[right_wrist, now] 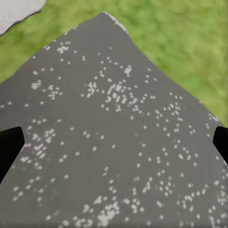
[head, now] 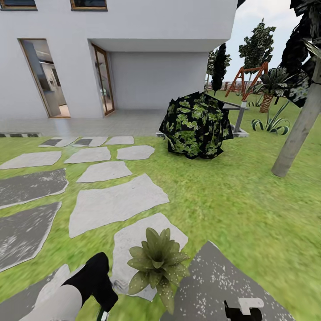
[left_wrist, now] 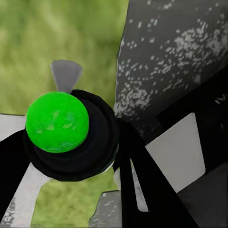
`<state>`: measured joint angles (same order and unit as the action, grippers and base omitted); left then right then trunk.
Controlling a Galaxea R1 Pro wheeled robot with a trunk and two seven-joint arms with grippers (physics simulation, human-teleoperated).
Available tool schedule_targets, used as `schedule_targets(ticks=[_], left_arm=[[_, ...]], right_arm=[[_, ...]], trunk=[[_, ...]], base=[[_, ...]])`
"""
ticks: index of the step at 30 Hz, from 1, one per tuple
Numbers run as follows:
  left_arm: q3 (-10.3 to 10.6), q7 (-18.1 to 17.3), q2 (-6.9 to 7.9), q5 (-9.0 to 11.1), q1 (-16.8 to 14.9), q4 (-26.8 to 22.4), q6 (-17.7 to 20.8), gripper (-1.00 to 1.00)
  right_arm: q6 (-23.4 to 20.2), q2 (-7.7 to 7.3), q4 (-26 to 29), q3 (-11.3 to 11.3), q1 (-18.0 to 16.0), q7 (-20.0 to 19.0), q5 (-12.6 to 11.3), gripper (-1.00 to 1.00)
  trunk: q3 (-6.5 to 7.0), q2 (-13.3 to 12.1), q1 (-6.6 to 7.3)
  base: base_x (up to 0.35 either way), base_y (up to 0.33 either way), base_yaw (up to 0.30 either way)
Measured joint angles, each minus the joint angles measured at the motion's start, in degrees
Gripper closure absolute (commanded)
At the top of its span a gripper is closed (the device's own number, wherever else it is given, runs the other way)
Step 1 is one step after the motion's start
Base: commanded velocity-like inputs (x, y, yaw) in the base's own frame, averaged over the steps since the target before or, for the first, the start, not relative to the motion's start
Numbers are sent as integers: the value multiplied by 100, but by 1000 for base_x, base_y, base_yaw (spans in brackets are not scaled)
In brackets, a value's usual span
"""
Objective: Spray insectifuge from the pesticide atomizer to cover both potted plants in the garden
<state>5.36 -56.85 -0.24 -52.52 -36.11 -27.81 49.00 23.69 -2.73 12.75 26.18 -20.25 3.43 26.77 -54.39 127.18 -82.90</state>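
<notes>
Potted plant (head: 157, 263) on pale stepping stone (head: 145, 249), lawn (head: 232, 209) around

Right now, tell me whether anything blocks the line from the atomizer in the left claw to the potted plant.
Nothing visible does. The atomizer sits in the left claw, right beside the potted plant on its stepping stone.

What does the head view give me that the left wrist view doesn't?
Head view alone: one potted plant sitting on a pale stepping stone, more stones across the lawn, a dark leafy bush, the white house and a leaning tree trunk. Left wrist view alone: a close look at a bright green ball on a round black body, held between the left tool's black fingers. Both: grass and the dark speckled paving.
</notes>
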Motion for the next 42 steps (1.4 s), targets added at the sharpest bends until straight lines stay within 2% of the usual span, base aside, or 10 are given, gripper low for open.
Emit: schedule_targets(ticks=[2, 6, 11, 15, 20, 27, 34, 40, 42], left_arm=[[-45, 25, -7, 82, -2, -2, -109, 100], [-66, 30, -21, 114, -59, -43, -157, 100], [-47, 35, -25, 4, -87, -22, -201, 100], [-56, 38, -20, -166, -89, -27, -205, 100], [-58, 39, -33, -184, -88, -46, -195, 100], [-58, 45, -42, -192, -104, -90, -198, 100], [-73, 47, -43, -189, -126, -108, -133, 100], [-76, 46, -30, -187, -131, -122, -132, 100], [-73, 33, -16, -191, -231, -190, -130, 100]], right_arm=[[0, 0, 0, -1, 0, 0, 3, -100], [3, 0, 0, 1, 0, 0, 0, -100], [8, 0, 0, 3, 0, 0, -2, -100], [8, 0, 0, 5, 0, -1, -5, -100], [8, 0, 0, 6, 1, -2, -5, -100], [5, 0, 2, 7, 1, 0, -4, -100], [6, 0, -1, 7, 0, -1, -5, -100], [8, 0, 0, 8, 1, -1, -5, -100], [8, 0, 0, 8, 1, -1, -5, -100]], trunk=[[0, 0, 0], [0, 0, 0], [0, 0, -1], [0, 0, -3], [0, 0, -3], [0, 0, 0], [0, 0, 0], [22, 0, -3], [34, 0, -3]], base=[[0, 0, 0], [0, 0, 0], [-64, 0, 0], [-311, 60, -67], [-254, 203, -265], [-30, 37, -265], [-9, 62, -29], [-243, 221, -153], [-269, 222, -194]])
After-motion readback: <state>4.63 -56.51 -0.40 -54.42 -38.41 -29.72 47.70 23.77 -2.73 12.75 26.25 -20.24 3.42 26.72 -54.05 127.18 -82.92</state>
